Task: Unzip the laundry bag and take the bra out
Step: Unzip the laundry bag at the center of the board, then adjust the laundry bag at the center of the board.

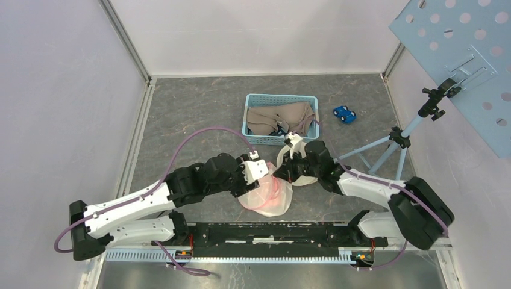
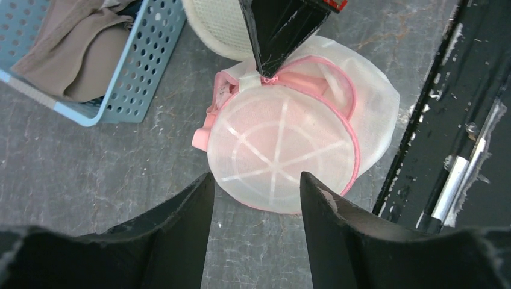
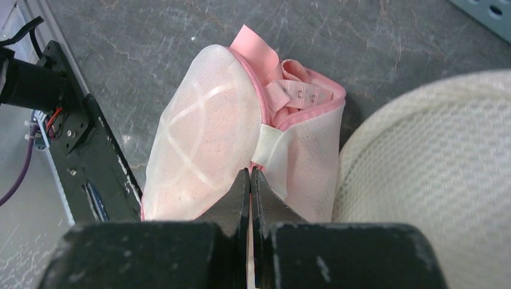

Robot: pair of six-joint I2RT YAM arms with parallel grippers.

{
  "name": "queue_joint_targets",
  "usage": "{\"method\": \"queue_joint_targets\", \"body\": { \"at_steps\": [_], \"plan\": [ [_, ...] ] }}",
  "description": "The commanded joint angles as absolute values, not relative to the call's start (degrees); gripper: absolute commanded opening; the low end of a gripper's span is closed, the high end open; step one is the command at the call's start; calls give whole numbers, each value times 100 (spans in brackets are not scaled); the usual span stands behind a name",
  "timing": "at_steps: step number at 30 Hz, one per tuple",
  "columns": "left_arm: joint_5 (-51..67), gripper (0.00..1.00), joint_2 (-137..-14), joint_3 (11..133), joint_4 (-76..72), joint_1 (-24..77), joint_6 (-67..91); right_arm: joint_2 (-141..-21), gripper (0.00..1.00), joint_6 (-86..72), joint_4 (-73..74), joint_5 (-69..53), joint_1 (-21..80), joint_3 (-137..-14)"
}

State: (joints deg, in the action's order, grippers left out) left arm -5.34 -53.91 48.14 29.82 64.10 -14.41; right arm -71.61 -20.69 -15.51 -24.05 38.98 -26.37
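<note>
The laundry bag (image 2: 283, 144) is a round white mesh pouch with a pink zipper rim, lying on the grey table near the front rail. Its zipper stands partly open, and the pink bra (image 3: 295, 90) shows through the gap. In the left wrist view my left gripper (image 2: 256, 183) is open just short of the bag's near edge, which shows between its fingertips. My right gripper (image 3: 250, 173) is shut on the bag's pink zipper pull, beside the white tab. It also shows as a black wedge (image 2: 265, 69) at the bag's far side.
A cream mesh dome (image 3: 434, 180) lies right beside the bag. A blue basket (image 1: 252, 100) with beige garments stands behind it, a blue toy car (image 1: 344, 114) to its right. A tripod (image 1: 391, 141) stands at the right. The black front rail (image 2: 434, 120) runs close to the bag.
</note>
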Motion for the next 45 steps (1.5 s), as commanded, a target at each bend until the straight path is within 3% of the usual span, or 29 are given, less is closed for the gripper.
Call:
{"method": "queue_joint_targets", "body": {
  "at_steps": [1,10,14,18,20,24,29,36,45],
  "plan": [
    [-1130,62,-5239,4756,2717,6417,-1107,-7726,0,-2098,-2253,-2483,4008,-3226],
    [-1720,71,-4814,4590,2707,6139,-515,-8808,3,-2020,-2330,-2718,4411,-4405],
    [-1676,73,-4806,4708,2900,5687,-343,-8628,19,-1847,-2060,-2521,4404,-4535],
    [-1229,75,-5024,5035,3226,4873,118,-8030,49,-1339,-1416,-2191,4377,-4394],
    [-938,75,-5209,5255,3395,4441,421,-7620,59,-1067,-1118,-1982,4384,-4265],
    [-503,78,-5637,5638,3592,4008,677,-6709,68,-681,-879,-1799,4452,-3871],
    [-52,84,-6159,5917,3704,3467,979,-6260,70,-89,-339,-1255,5027,-3890],
    [767,87,-6321,5814,3788,2502,1224,-6500,70,-250,-285,-914,5560,-3754],
    [1034,88,-6126,5271,3386,2013,1728,-6704,56,-905,-224,-416,5888,-3047]
  ]
}}
